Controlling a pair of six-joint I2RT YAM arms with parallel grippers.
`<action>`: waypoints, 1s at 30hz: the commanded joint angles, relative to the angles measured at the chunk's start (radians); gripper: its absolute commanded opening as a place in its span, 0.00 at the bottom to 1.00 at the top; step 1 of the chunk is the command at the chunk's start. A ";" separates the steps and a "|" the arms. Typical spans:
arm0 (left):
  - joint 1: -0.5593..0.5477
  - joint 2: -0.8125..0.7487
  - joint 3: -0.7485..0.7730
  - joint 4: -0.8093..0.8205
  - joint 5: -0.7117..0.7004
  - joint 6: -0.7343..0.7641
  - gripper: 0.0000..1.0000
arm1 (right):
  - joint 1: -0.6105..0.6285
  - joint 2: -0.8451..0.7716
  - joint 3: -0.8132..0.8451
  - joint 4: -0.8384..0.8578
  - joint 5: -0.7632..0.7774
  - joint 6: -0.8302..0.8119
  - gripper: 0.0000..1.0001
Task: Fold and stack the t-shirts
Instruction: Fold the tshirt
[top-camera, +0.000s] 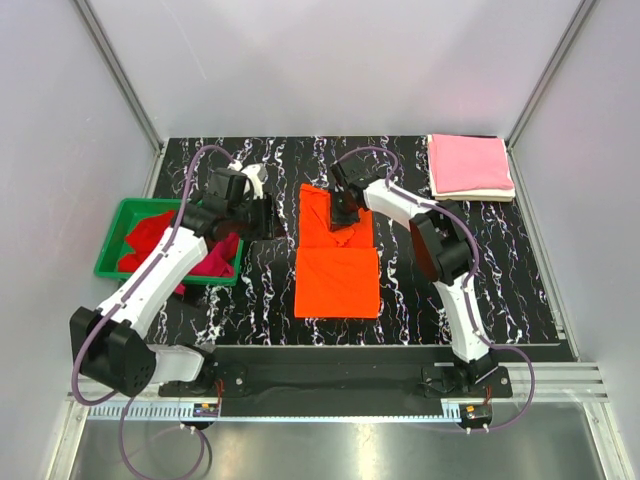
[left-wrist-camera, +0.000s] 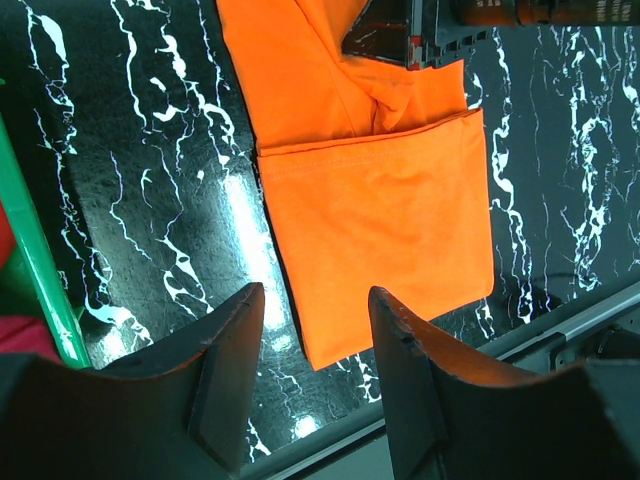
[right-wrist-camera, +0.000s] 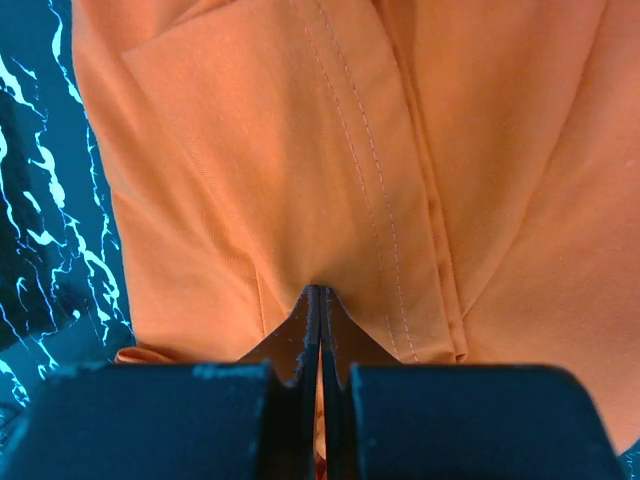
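Observation:
The bright orange t-shirt (top-camera: 337, 270) lies partly folded in the middle of the black marbled table; its near half is flat and its far part is bunched. My right gripper (top-camera: 345, 214) is shut on a fold of that far part, and the right wrist view shows the jaws pinched on the orange cloth (right-wrist-camera: 320, 296). My left gripper (top-camera: 264, 217) hovers open and empty just left of the shirt; in its wrist view (left-wrist-camera: 315, 325) the orange shirt (left-wrist-camera: 385, 215) lies beyond the fingers. A folded pink t-shirt (top-camera: 469, 164) rests on a folded cream-white one (top-camera: 478, 196) at the far right.
A green plastic bin (top-camera: 112, 236) at the left holds a red shirt (top-camera: 150, 234) and a crimson-magenta one (top-camera: 214, 256); its rim shows in the left wrist view (left-wrist-camera: 32, 255). The table's near edge rail (top-camera: 380, 350) runs in front of the orange shirt.

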 joint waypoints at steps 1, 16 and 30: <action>0.004 0.012 -0.002 0.034 0.023 0.020 0.51 | 0.001 -0.025 0.027 0.016 -0.010 -0.018 0.00; -0.142 -0.049 -0.281 0.127 0.057 -0.167 0.57 | -0.013 -0.474 -0.312 -0.044 0.010 0.061 0.41; -0.228 0.005 -0.548 0.370 0.090 -0.334 0.53 | -0.010 -0.997 -1.087 0.147 -0.145 0.348 0.53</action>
